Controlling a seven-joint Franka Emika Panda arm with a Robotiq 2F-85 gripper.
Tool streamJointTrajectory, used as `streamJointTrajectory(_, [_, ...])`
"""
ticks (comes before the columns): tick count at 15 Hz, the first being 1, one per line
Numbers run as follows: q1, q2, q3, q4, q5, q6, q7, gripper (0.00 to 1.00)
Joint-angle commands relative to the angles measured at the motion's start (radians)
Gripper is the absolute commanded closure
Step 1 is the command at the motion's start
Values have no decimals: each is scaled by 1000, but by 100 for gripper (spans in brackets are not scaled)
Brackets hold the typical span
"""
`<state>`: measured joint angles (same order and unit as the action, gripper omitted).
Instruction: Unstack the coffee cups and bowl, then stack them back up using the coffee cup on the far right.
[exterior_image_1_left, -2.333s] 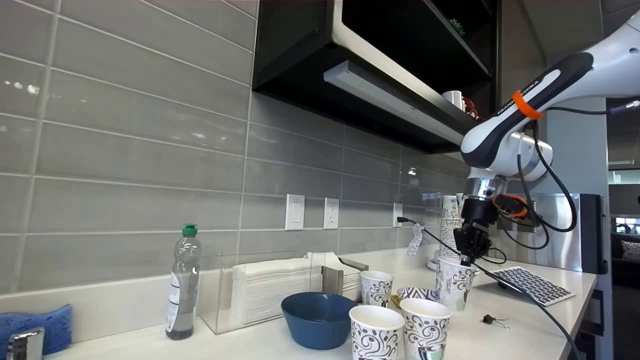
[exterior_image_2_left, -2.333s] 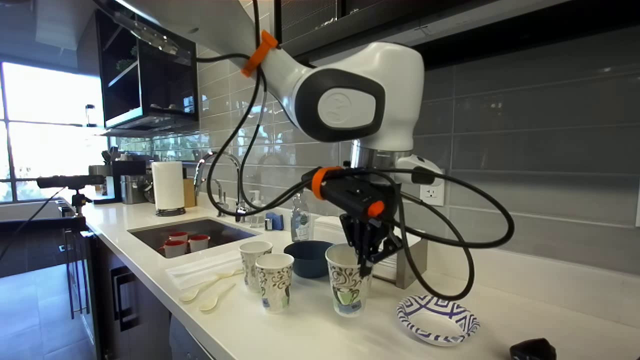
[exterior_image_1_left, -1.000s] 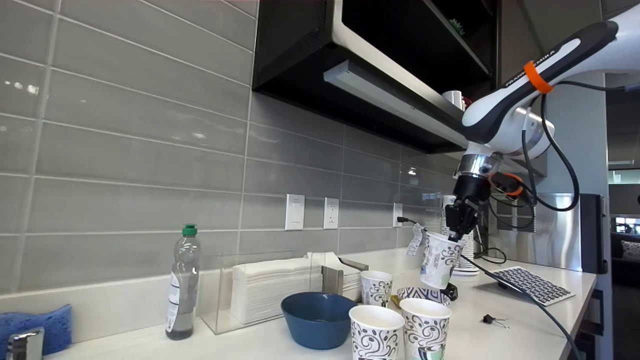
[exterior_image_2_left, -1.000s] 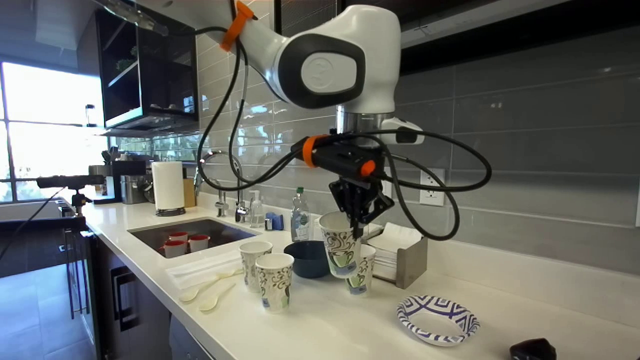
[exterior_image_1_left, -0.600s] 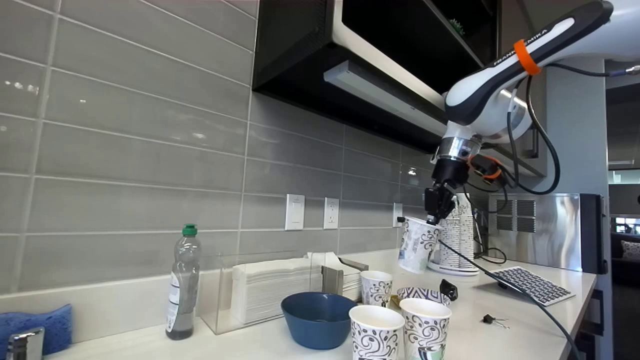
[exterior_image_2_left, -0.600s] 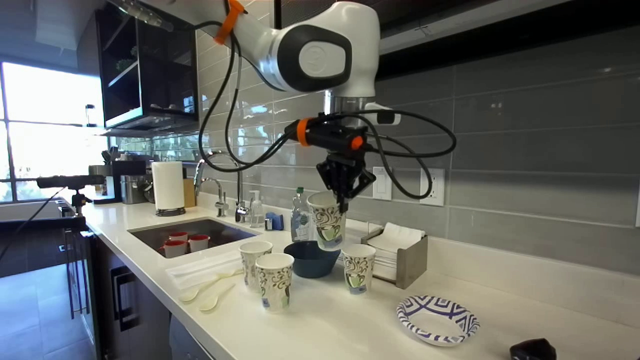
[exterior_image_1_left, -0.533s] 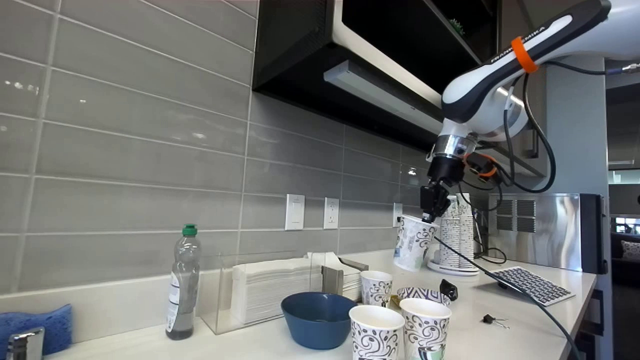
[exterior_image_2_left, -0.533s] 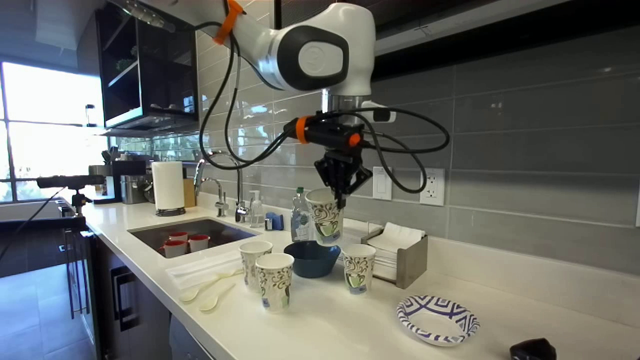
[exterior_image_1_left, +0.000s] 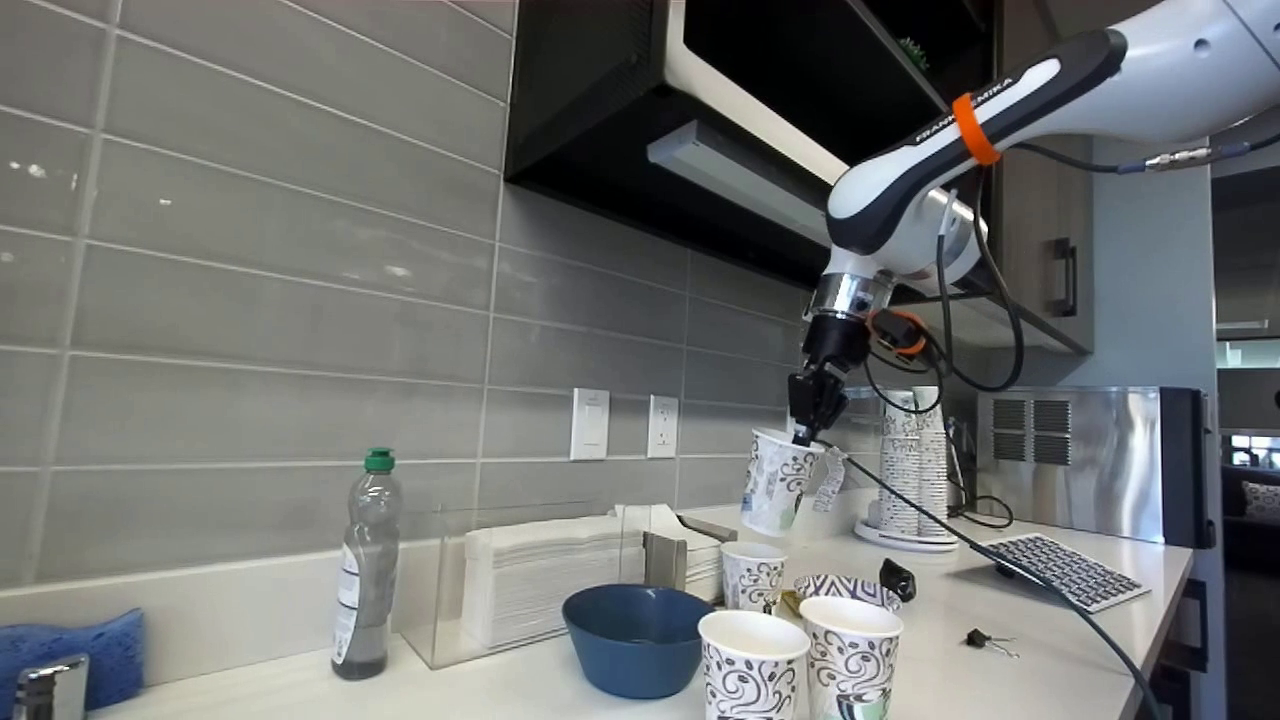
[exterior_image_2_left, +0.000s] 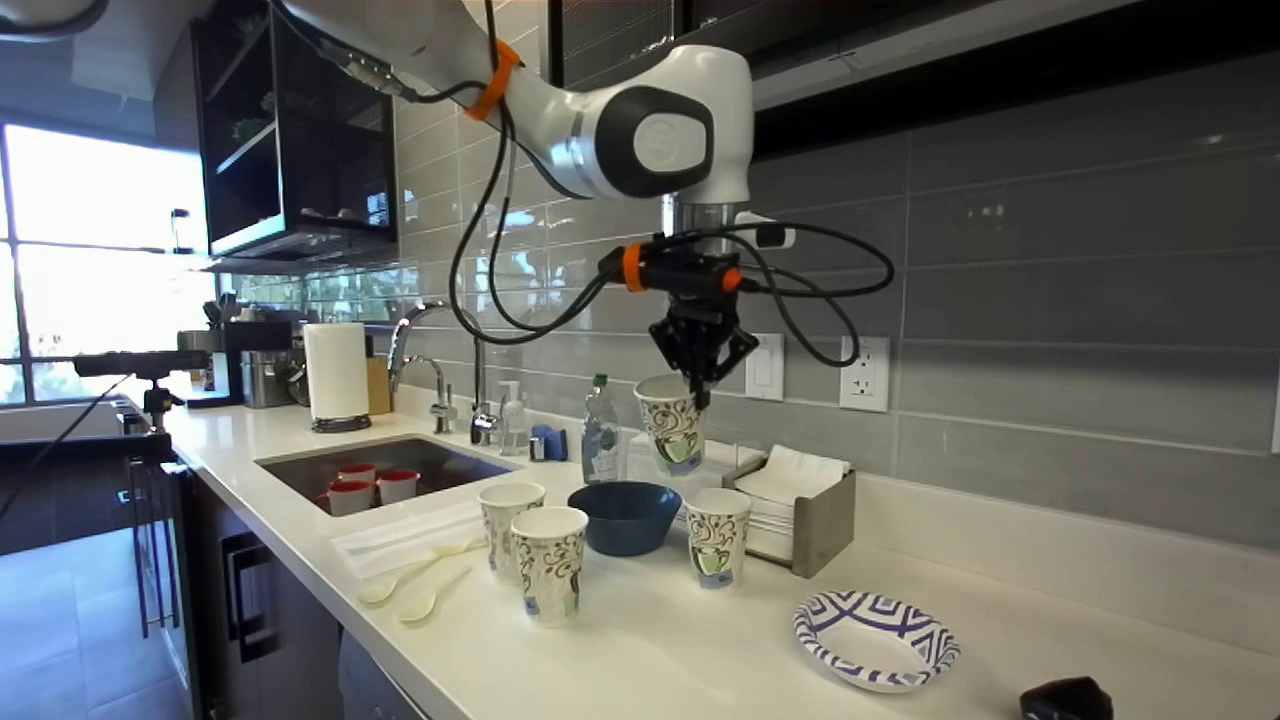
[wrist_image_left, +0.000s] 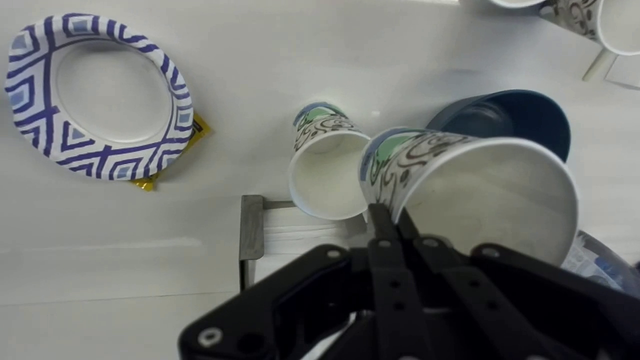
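Patterned paper cup (exterior_image_2_left: 668, 435) lifted clear of the counter (exterior_image_2_left: 720, 665)

My gripper (wrist_image_left: 394, 220) is clamped on the rim of the patterned paper cup, which hangs tilted in the air. Just now I've raised it and swung it toward the blue bowl (exterior_image_2_left: 628, 535) and the napkin holder (exterior_image_2_left: 828, 525). I take that to mean unstacking is probably done and restacking is getting under way. I can't tell from these angles what lies directly beneath it.

A second paper cup (exterior_image_2_left: 717, 540) stands upright beside the napkin holder, and two more cups (exterior_image_2_left: 550, 570) stand near the plastic spoons (exterior_image_2_left: 420, 603). Farther out are the dish soap bottle (exterior_image_1_left: 365, 590) and a shallow paper bowl (wrist_image_left: 115, 95). That second paper cup is one of those to be stacked: descend too soon and I could tip it, so I'd stay high.
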<state>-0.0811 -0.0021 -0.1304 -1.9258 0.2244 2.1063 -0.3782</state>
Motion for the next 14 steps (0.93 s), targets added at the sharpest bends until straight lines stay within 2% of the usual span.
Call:
streamJointTrajectory(1, [-17, 74, 6, 91, -33, -6, 31, 99])
streamJointTrajectory(14, [-28, 146, 18, 133, -41, -7, 22, 99])
